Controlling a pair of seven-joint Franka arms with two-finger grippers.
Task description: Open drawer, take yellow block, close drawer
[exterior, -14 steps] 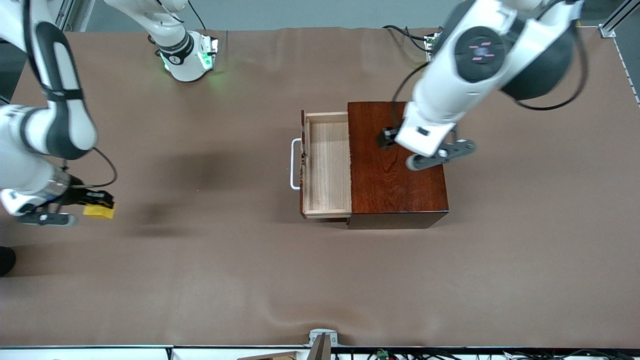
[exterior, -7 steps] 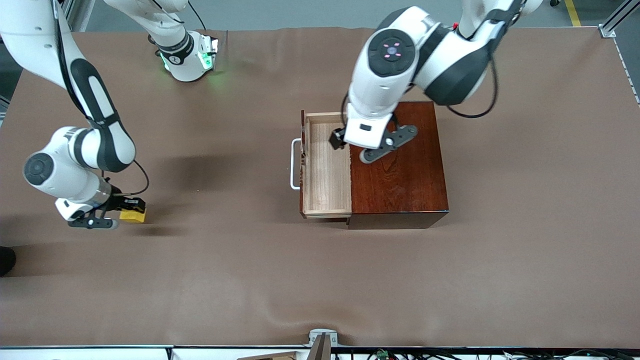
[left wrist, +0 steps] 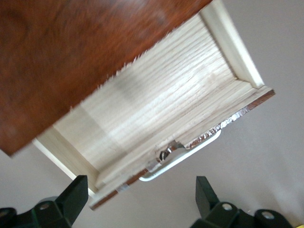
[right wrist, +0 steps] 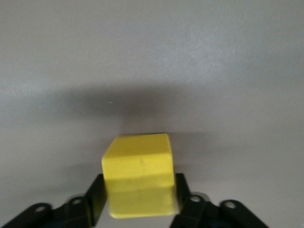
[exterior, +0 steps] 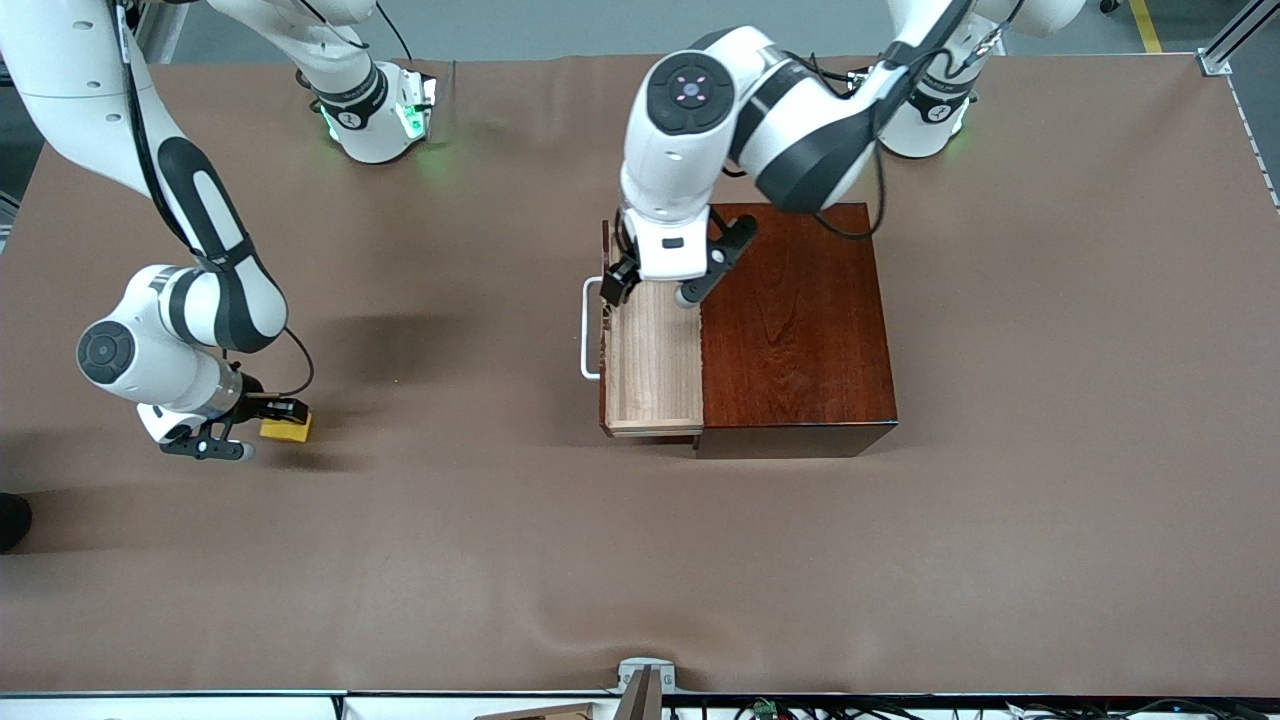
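My right gripper [exterior: 272,426] is low at the table toward the right arm's end, with the yellow block [exterior: 288,431] in its mouth. I cannot tell from the front view whether it is clamped or has let go. The block is well apart from the wooden box [exterior: 795,320], at about eight o'clock from it, and looks to be down on the brown table cloth [exterior: 640,560]. The drawer [exterior: 650,365] stands pulled out at the box's nine o'clock side, with its tray bare and its white handle [exterior: 590,340] at nine o'clock again. My left gripper [exterior: 650,293] hangs over the tray's twelve o'clock end. In the left wrist view, the left gripper [left wrist: 141,194] is spread wide with nothing in it. The pale tray of the drawer [left wrist: 156,99] and the handle [left wrist: 183,156] lie below it, and the glossy box [left wrist: 71,52] lies beside them. In the right wrist view, the block [right wrist: 137,166] fills the right gripper [right wrist: 140,209], and a soft shadow lies on the cloth around it. I judge the block to be light, rigid and smooth-faced, so it should be taken squarely across two flat faces, not at the corners, since a skewed pinch could squirt it out. The drawer looks stiff and light; I would close it with a push on its dark front, or the handle, near the middle, so that it does not jam askew. I can read no brand, label or writing on the block, the drawer or the box.
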